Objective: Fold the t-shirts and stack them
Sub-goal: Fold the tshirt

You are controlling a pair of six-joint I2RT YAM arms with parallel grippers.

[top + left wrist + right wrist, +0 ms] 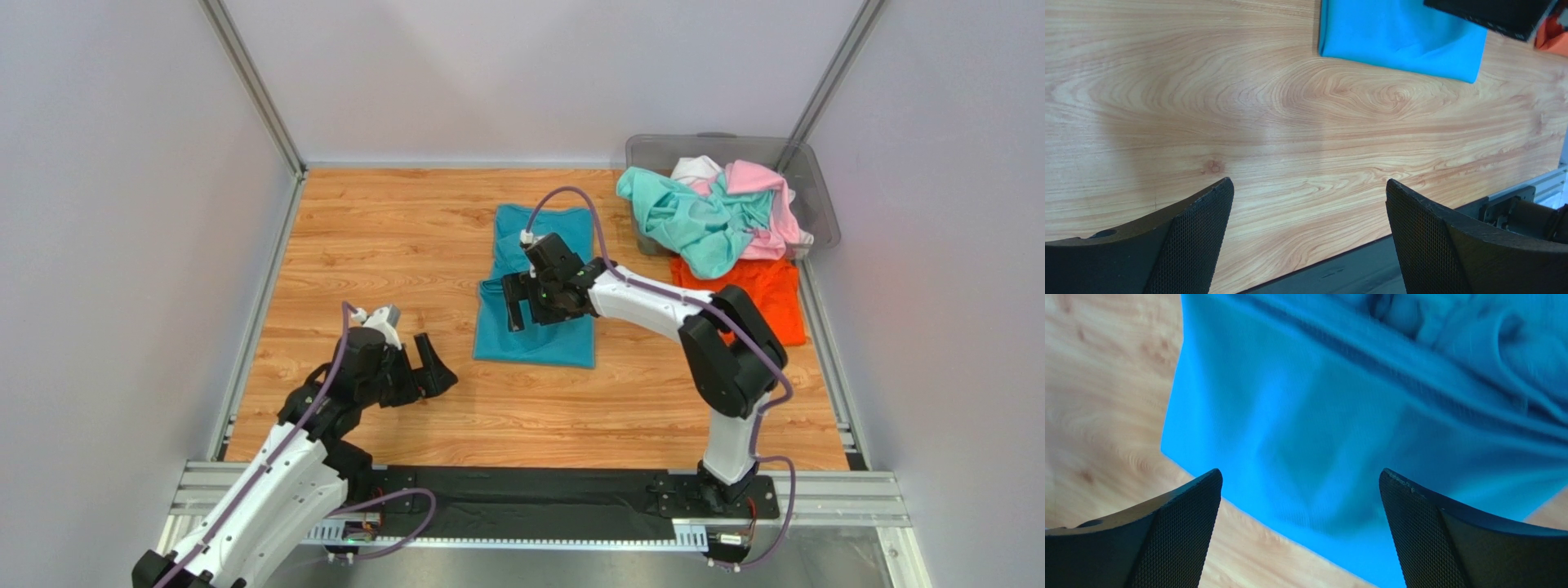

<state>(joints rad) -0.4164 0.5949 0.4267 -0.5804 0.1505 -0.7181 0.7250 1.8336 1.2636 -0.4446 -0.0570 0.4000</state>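
Teal-blue t-shirt (pixel 540 346) flat, partly folded

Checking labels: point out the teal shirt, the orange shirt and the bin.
teal shirt (pixel 540 341): top view, near half of the cloth.
orange shirt (pixel 770 292): top view, flat middle.
bin (pixel 656 150): top view, far-left rim.

I'm seeing my right gripper (pixel 515 304) hovering over the teal-blue t-shirt (pixel 546 346) lying on the counter (pixel 368 233), my left gripper (pixel 423 368) hanging well apart, and a mint-green t-shirt (pixel 687 221) draping over the grey bin (pixel 806 165).
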